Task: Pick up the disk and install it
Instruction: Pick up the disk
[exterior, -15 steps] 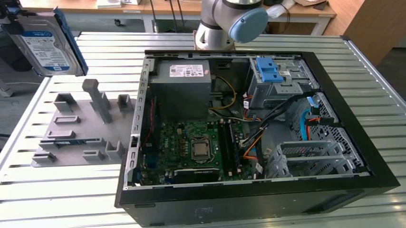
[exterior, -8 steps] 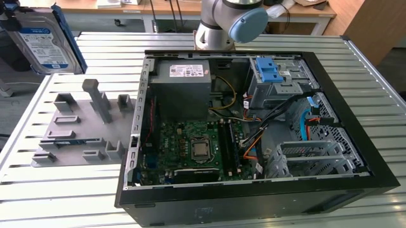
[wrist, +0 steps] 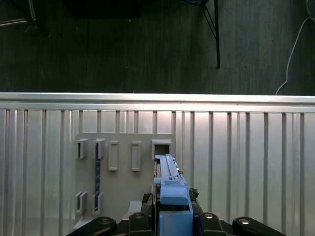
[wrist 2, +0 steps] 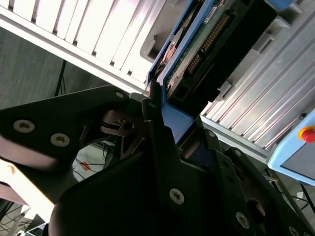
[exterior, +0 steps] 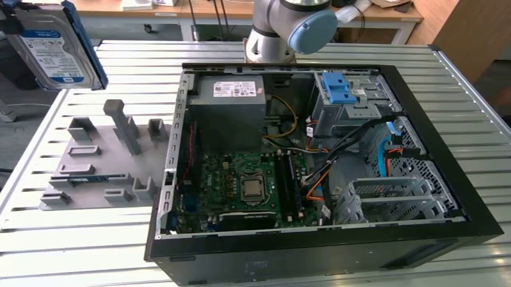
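Disk: the flat silver hard drive with a white-and-blue label and blue plastic rails point(exterior: 54, 48) is hanging on edge in the upper left of the exterior view, off the slatted metal table point(exterior: 80, 239).
Gripper: the black two-finger gripper point(wrist 2: 165, 115) is clamping tight on the drive's blue rail end, probably so the drive's body is projecting free of the fingers.
Holder: the grey slotted plastic plate point(exterior: 96, 161) is lying below the disk, apart from it.
Case: the open black computer tower point(exterior: 447, 197) is lying on its side, centre to right, its inside facing upward for access.
Cage: the grey metal bay with a blue latch point(exterior: 343, 98) is sitting upper right, well apart from the disk.
Stage: the disk is picked up but not yet installed.

exterior view: above computer case point(exterior: 319, 244) | both wrist views: near disk point(wrist 2: 216, 34) point(wrist: 170, 189)
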Controlling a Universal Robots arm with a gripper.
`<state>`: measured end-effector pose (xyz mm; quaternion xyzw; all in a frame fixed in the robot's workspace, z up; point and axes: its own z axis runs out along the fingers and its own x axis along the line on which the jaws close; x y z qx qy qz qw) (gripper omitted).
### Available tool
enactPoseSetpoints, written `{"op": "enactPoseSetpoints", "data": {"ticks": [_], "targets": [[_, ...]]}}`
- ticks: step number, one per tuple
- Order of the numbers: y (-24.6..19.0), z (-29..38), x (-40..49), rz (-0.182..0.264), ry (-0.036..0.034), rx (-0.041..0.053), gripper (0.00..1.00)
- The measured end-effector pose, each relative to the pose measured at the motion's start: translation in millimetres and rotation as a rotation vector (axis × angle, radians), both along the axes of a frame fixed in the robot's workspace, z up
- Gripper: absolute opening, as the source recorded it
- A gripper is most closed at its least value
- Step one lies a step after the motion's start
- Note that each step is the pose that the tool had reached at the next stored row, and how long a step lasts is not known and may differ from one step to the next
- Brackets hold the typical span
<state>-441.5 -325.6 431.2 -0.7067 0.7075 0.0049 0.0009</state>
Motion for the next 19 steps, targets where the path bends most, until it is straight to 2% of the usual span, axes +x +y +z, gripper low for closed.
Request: {"op": "enactPoseSetpoints", "data": {"ticks": [19], "targets": [[0.0,24.7,0.0,0.0,-0.0003,0.0,0.36]]}}
